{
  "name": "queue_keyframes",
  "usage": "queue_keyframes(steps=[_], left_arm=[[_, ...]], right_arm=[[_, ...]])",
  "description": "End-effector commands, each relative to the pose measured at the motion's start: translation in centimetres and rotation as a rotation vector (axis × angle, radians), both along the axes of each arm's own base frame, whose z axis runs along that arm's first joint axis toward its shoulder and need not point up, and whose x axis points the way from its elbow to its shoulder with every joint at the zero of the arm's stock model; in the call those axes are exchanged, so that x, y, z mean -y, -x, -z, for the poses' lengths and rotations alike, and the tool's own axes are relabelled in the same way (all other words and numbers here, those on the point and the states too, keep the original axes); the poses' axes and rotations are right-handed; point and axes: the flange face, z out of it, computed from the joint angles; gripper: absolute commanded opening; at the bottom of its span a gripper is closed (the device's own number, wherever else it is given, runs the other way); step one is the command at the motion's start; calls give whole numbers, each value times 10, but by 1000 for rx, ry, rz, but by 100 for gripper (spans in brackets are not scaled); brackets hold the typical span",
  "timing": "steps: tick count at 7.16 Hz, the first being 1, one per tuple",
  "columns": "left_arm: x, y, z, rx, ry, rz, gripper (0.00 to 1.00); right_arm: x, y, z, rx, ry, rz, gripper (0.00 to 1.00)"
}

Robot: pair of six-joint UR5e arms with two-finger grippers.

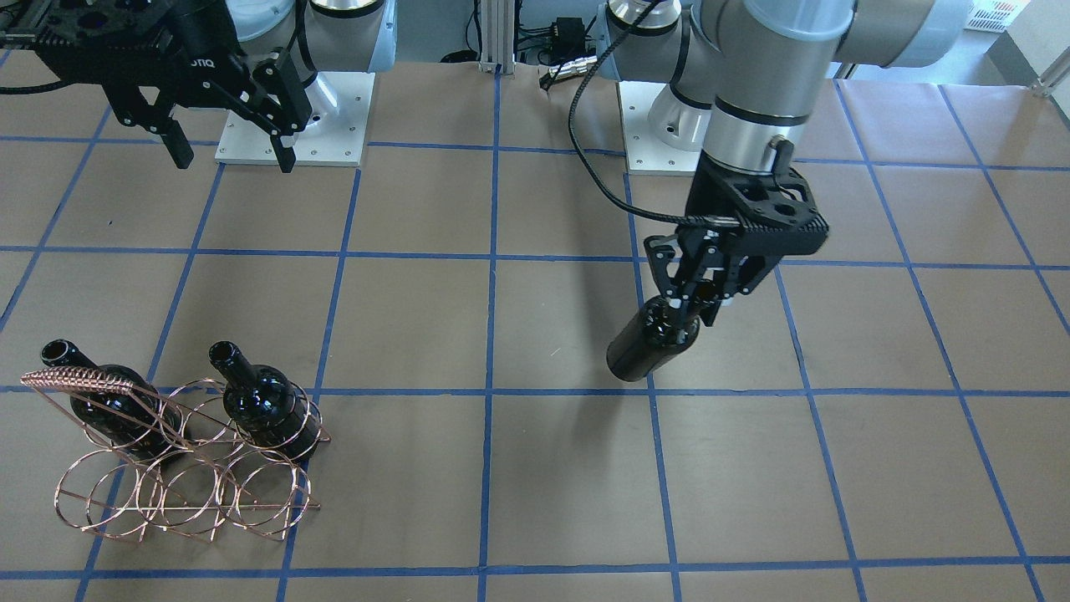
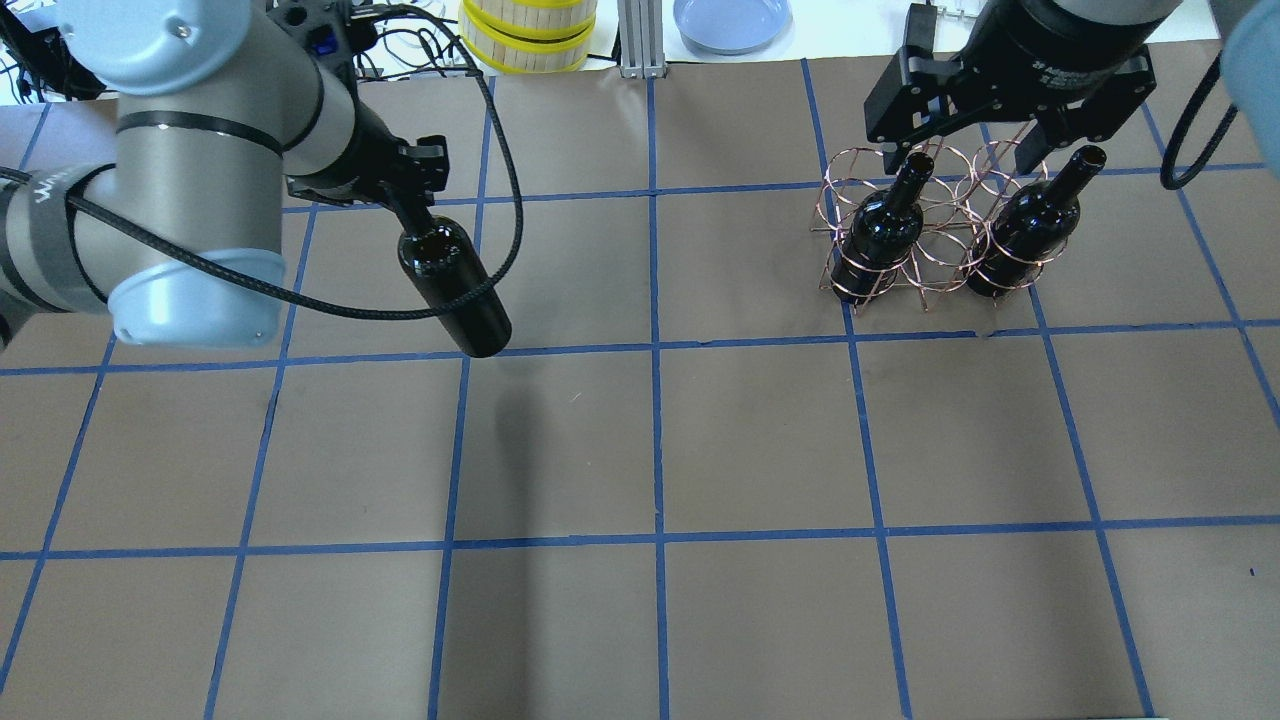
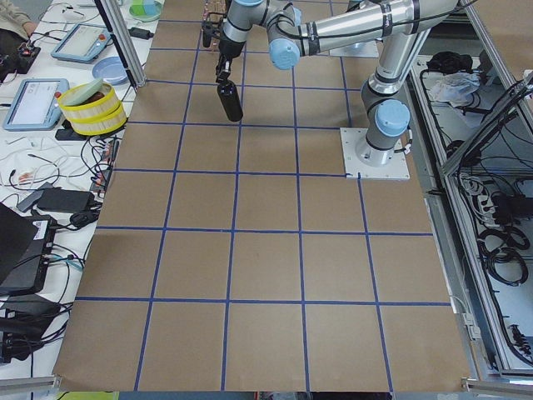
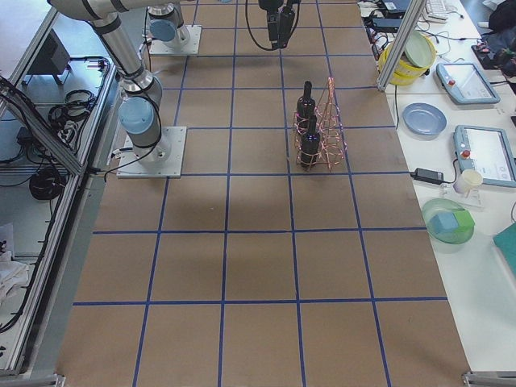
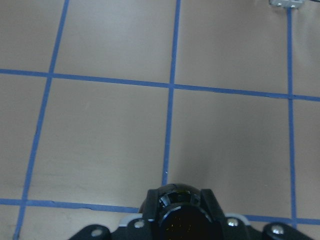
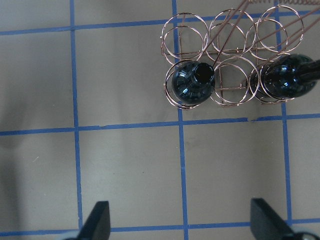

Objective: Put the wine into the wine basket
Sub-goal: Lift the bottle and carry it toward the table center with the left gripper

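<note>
Now the bottle [image 2: 455, 285] hangs tilted, clear of the table [image 2: 650, 450], over its far-left part. The left gripper [image 1: 684, 303] is clamped on the neck alone, with the base lowest. The basket [image 1: 188, 485] stands well apart on the far-right part. It holds a seated bottle [image 6: 192, 85] in the left ring and a second bottle [image 6: 285, 82] in the right ring of the row nearer the robot. The middle ring [image 6: 229, 81] between them is free, as is the whole far row.

Risks, as judged:
- With a neck-only grip on glossy glass, a quick traverse could set the body swinging or let it slip.
- If you choose the middle ring, glass may strike glass on either side.
- The basket is thin wire, so a base that catches a rim could push or tip it.
- The right gripper [image 6: 181, 222], fingers spread and holding nothing, hovers high beside the basket, so you may need to move it away first.
- The cable [image 2: 510, 200] loops just beside the bottle and could snag.

Room: the paper between bottle and basket shows nothing standing on it, so your sideways path is open. A tub [image 2: 528, 35] and a plate [image 2: 730, 20] lie beyond the far edge, so keep the swing on the near side of it.
</note>
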Motion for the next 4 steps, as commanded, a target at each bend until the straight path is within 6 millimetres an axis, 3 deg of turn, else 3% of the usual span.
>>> queue_keyframes(steps=[1,3,4], left_arm=[[-37,30,19,23,-33,7,6],[-53,29,38,34,-66,3,6],[-53,25,36,74,-55,-3,6]], right_arm=[[15,2,-1,7,-10,8,100],[15,2,0,11,-13,12,100],[15,1,1,20,-17,14,100]])
